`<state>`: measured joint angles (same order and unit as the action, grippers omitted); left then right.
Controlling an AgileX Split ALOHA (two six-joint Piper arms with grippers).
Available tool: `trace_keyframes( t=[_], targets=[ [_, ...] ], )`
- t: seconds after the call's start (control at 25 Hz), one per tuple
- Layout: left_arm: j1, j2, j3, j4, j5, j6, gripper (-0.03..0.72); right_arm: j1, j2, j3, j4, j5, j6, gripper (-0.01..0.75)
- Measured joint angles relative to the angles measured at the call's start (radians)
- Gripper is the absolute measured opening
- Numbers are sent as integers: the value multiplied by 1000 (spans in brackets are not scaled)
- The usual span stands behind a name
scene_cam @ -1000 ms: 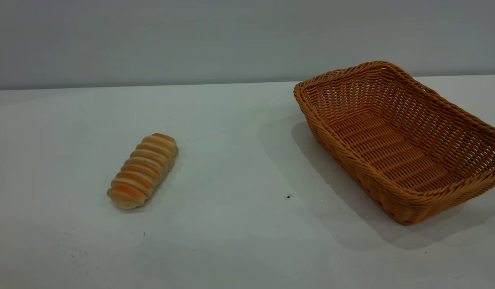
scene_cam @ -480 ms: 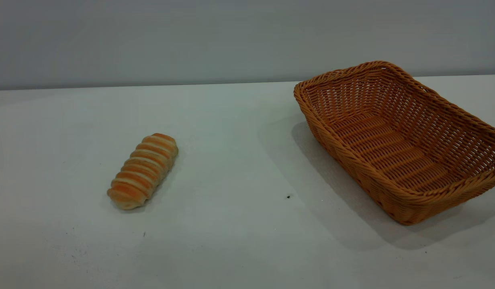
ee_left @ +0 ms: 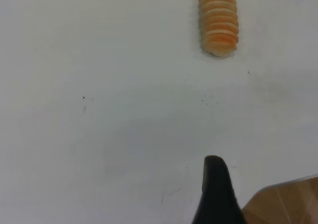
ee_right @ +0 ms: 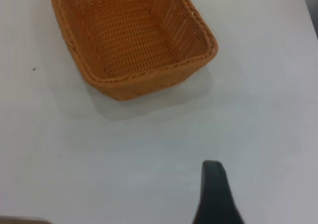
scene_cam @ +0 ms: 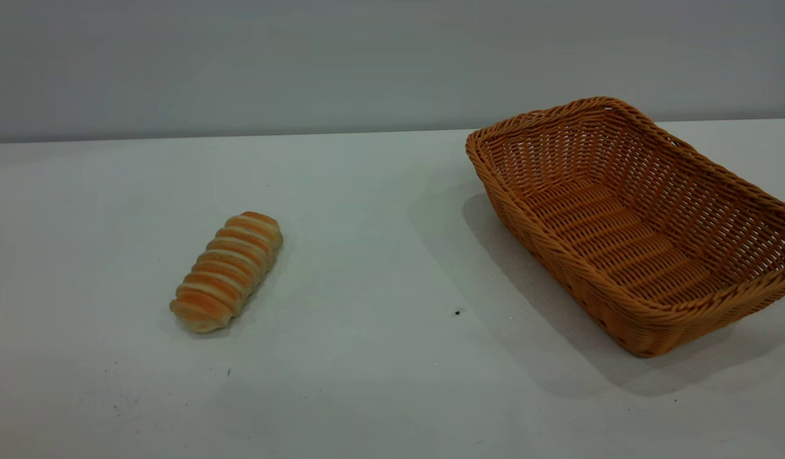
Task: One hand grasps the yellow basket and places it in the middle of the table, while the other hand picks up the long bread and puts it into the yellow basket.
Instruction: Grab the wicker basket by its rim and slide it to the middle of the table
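Nothing is being handled yet. The yellow basket [scene_cam: 634, 223] is sitting empty on the surface [scene_cam: 380, 268], off to the right and partly running out of the exterior view, so it is nowhere near the middle where the task wants it. The long bread [scene_cam: 227, 272] is lying flat, well apart from the basket on its left, angled so that one end is pointing roughly back toward the far wall [scene_cam: 239, 64]. I am guessing they are laid out this way on purpose: one thing on each arm's side, leaving the patch between them, with its small dark speck [scene_cam: 457, 312], free for the basket to land.

From the exterior view neither arm is showing at all. The wrist views are filling that in. The left gripper [ee_left: 214, 191] is hanging above the surface with the bread [ee_left: 218, 20] well ahead of it, nowhere near touching; only one dark fingertip is showing, so I cannot tell whether it is spread or closed, though it is grasping nothing. The right gripper [ee_right: 213, 194] is hovering likewise, short of the basket [ee_right: 131, 37], looking down into its woven floor and onto the short end wall facing it. Again only one finger is showing, but this gripper is open.

To my eye, both arms are holding still, and the basket move probably needs to come first.
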<state>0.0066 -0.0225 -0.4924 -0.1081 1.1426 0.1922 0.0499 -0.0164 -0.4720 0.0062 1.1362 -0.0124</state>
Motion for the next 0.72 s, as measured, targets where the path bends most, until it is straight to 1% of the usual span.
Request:
trace_keyframes(
  t=[0.12, 0.2, 0.44, 0.52, 0.6, 0.72],
  targets=[
    [-4, 0, 0, 0, 0, 0, 559, 22, 0, 0, 1, 0, 0, 550],
    [-24, 0, 0, -1, 0, 0, 559, 36, 0, 0, 0, 0, 0, 550],
    [-88, 0, 0, -2, 0, 0, 559, 124, 0, 0, 4, 0, 0, 550],
    [-91, 0, 0, -1, -1, -8, 559, 166, 0, 0, 5, 0, 0, 550],
    [-91, 10, 0, 4, -1, -38, 559, 194, 0, 0, 5, 0, 12, 550],
    [-91, 83, 0, 17, -5, -114, 559, 210, 0, 0, -6, 0, 68, 541]
  ],
)
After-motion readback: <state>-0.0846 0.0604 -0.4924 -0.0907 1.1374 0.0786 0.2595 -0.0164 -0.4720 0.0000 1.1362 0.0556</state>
